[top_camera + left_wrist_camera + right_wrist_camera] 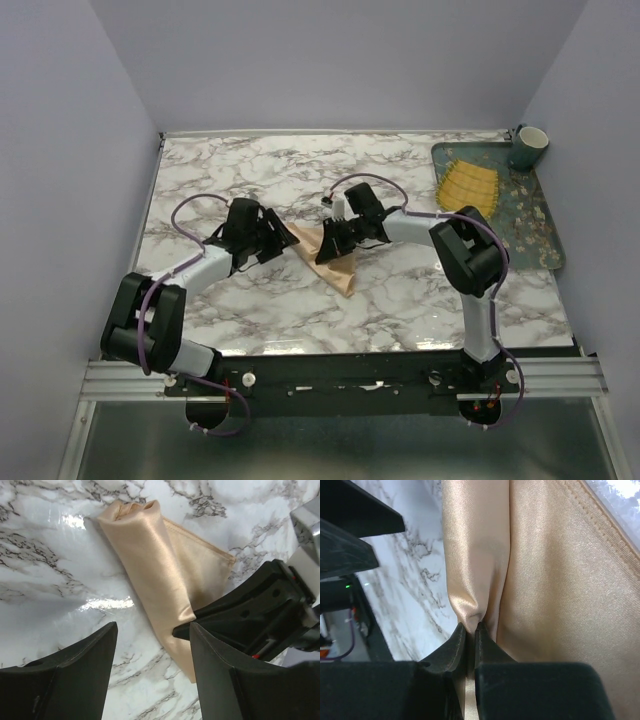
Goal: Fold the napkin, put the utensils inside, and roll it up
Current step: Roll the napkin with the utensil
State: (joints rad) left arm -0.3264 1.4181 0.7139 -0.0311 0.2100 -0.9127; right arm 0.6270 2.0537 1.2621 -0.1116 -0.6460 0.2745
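Note:
The peach-orange napkin (334,262) lies partly rolled at the middle of the marble table. The left wrist view shows it as a roll on a flat pointed flap (155,565). My right gripper (335,240) is shut on the roll's fabric, pinching a fold (470,622) of the napkin (555,580). My left gripper (280,238) is open and empty just left of the napkin, its jaws (152,640) apart over bare marble by the roll's edge. The utensils do not show; I cannot tell whether they are inside the roll.
A green patterned tray (535,235) sits at the back right with a yellow checked cloth (467,185) and a dark green mug (528,146). Walls close in on the left, right and back.

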